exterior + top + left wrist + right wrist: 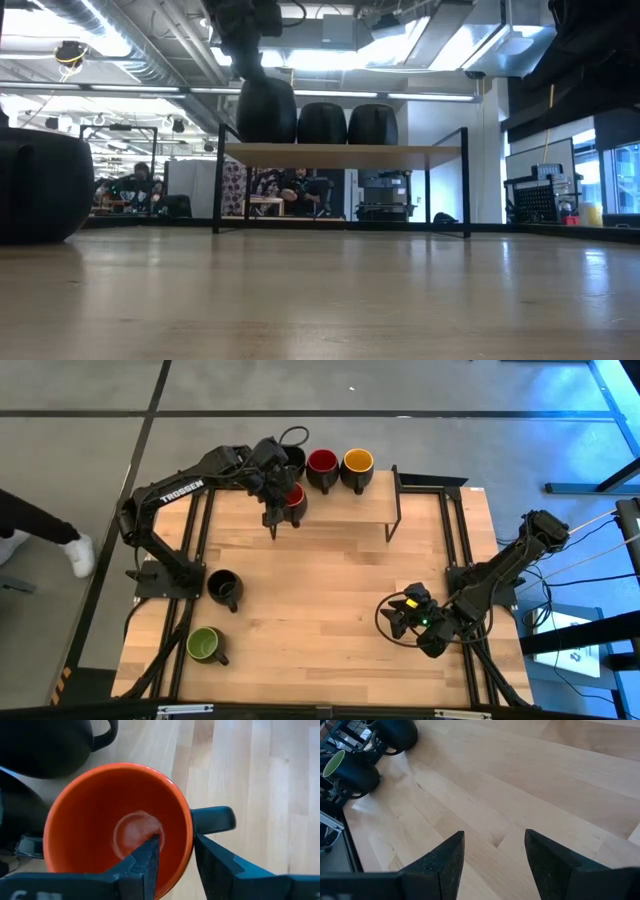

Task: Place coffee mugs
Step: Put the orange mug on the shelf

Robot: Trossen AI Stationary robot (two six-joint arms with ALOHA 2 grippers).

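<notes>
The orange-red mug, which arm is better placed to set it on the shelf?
Left. The left gripper already pinches the orange-red mug's rim at the shelf, while the right gripper hangs open, far away.

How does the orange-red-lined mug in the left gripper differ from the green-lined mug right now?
The dark orange-red-lined mug is at the shelf at the table's far end; the dark green-lined mug sits at the near left corner of the wooden table. The left gripper pinches the first mug's rim, one finger inside; the second is untouched. Their linings differ in colour. Both are upright, dark outside, and handled.
</notes>
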